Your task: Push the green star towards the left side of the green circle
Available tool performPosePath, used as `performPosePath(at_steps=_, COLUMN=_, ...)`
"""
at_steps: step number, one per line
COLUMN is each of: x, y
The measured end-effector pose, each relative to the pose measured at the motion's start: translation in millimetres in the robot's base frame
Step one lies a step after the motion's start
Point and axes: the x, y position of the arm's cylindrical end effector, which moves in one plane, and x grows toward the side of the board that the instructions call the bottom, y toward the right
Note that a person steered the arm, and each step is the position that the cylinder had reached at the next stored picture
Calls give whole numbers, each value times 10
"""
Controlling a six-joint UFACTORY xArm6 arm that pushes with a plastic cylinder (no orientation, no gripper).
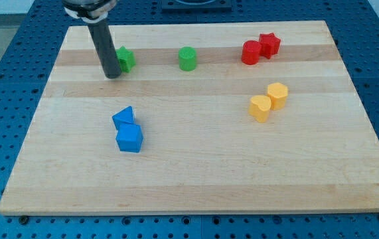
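The green star [127, 59] lies near the top left of the wooden board [196, 166]. The green circle [187, 58] stands to its right, a little over two blocks' widths apart, at the same height in the view. My tip [112, 75] rests on the board just left of and slightly below the green star, touching or nearly touching its left side. The dark rod rises from there to the view's top and hides part of the star's left edge.
A red circle [251, 52] and red star [269, 44] touch at the top right. Two yellow blocks [260, 107] [277, 95] sit right of centre. A blue triangle [124, 117] and blue cube [129, 138] sit left of centre.
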Motion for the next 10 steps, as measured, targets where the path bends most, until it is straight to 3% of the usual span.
performPosePath(at_steps=3, x=-299, y=-431)
performPosePath(at_steps=10, x=-299, y=159)
